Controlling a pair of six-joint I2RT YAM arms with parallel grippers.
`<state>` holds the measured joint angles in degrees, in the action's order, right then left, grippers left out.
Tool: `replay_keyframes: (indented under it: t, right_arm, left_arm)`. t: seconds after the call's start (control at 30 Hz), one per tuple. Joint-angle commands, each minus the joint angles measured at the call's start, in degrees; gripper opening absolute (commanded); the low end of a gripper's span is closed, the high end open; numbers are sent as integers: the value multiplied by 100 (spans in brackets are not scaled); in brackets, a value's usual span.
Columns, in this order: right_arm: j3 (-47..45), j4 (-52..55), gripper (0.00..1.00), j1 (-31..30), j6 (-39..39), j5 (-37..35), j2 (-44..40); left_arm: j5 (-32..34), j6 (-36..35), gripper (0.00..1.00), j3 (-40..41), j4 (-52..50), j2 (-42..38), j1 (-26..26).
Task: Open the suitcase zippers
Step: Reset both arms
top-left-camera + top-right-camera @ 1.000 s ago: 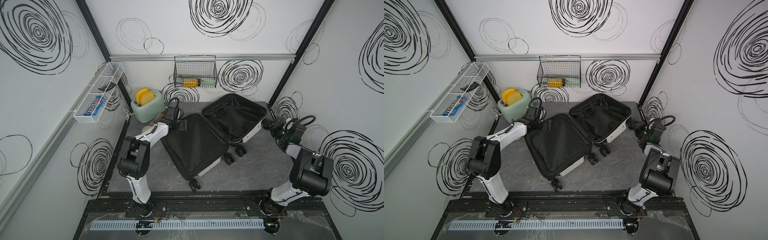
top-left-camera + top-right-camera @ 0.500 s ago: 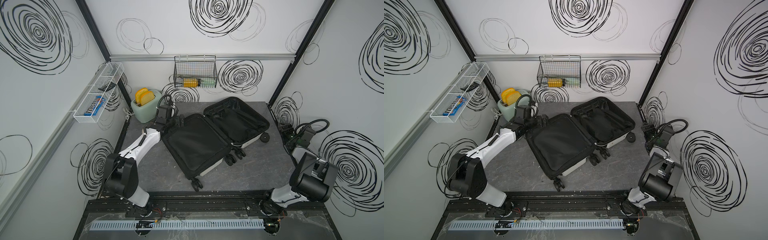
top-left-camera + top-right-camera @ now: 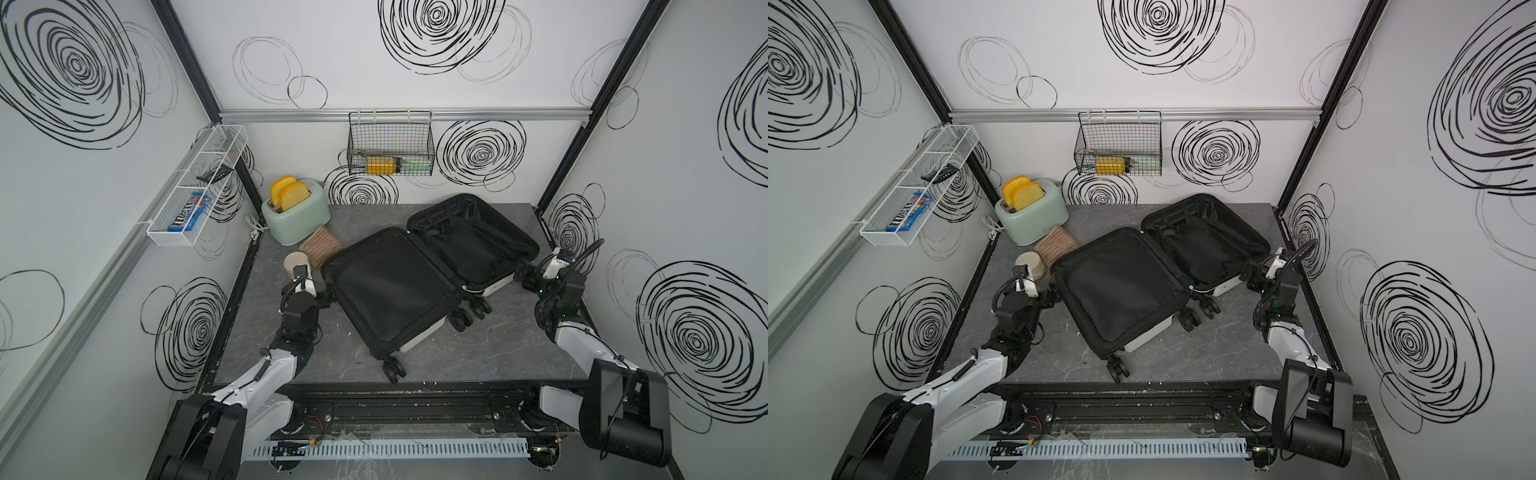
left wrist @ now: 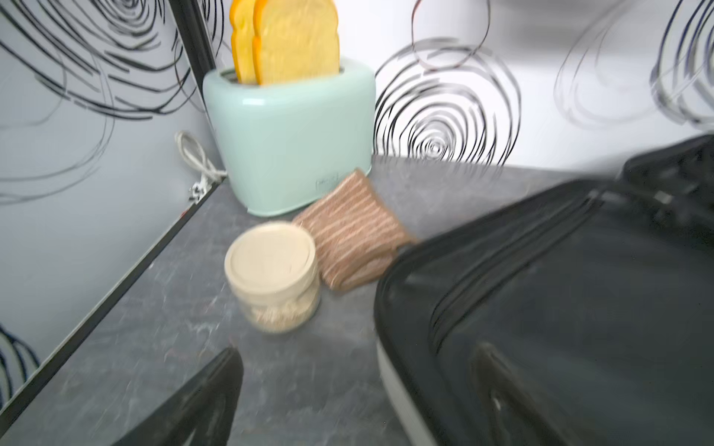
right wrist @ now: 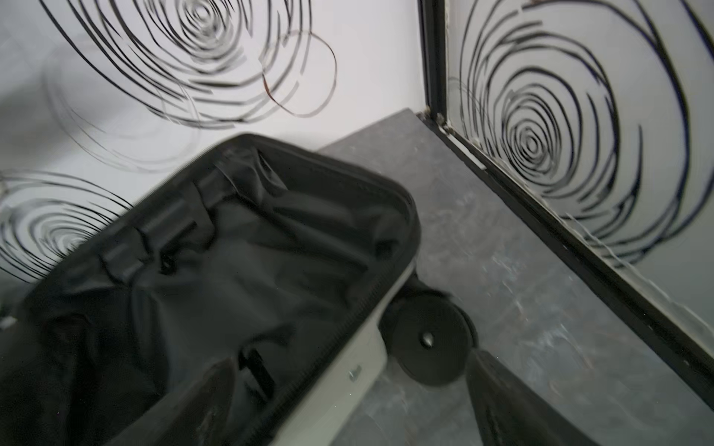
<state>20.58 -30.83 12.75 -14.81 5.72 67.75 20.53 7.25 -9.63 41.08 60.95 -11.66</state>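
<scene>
Once the far half had dropped flat, the suitcase (image 3: 390, 291) lay splayed open mid-worktop (image 3: 478, 353), black lining up; a second earlier that half was still propped at an angle. Both arms had pulled back since. The left hand (image 3: 322, 297) was off the rim near the toaster (image 3: 297, 216) and sat just beside the near half's edge, fingers wide, holding nothing. The right hand (image 3: 525, 278) was by the far half's outer corner near a wheel (image 5: 429, 340), also spread wide and empty. My read: the zippers (image 4: 380, 309) were fully run and the task looked done.

Hard to make out:
- Zipper pulls — not found in any view
- Both wrist views motion-blurred
- Right hand touching the shell or not — couldn't tell
- Suitcase handle hidden
- Jar (image 3: 296, 262) and striped cloth (image 3: 320, 247) only now clear of the left arm
</scene>
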Motion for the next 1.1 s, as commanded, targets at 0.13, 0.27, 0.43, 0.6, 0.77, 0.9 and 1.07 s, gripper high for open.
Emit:
replay_keyframes:
  t: [0.13, 0.27, 0.43, 0.6, 0.77, 0.9, 1.07]
  right_arm:
    - [-1058, -3567, 97, -630, 762, -5, 1030]
    - [-843, -4151, 97, -1064, 1375, -90, 1938]
    - [-584, -3338, 97, -1073, 1367, -75, 1765]
    - [-482, -3079, 97, -1073, 1219, -163, 1720]
    - [-483, -3066, 97, -1090, 1226, -196, 1723]
    - [-478, -3060, 97, -1100, 1226, -195, 1718]
    - [-479, -3061, 97, -1100, 1226, -200, 1708]
  left_arm:
    - [-771, -608, 96, 183, 3331, 1380, 689]
    - [-1074, -329, 96, 390, 4750, 2476, 978]
    - [-763, -543, 96, 266, 4273, 2322, 714]
    - [-738, -597, 96, -83, 3661, 2370, 682]
    - [-773, -628, 96, -41, 3898, 2460, 673]
    - [-775, -650, 96, -46, 3958, 2496, 678]
    - [-815, -634, 96, -39, 3937, 2474, 702]
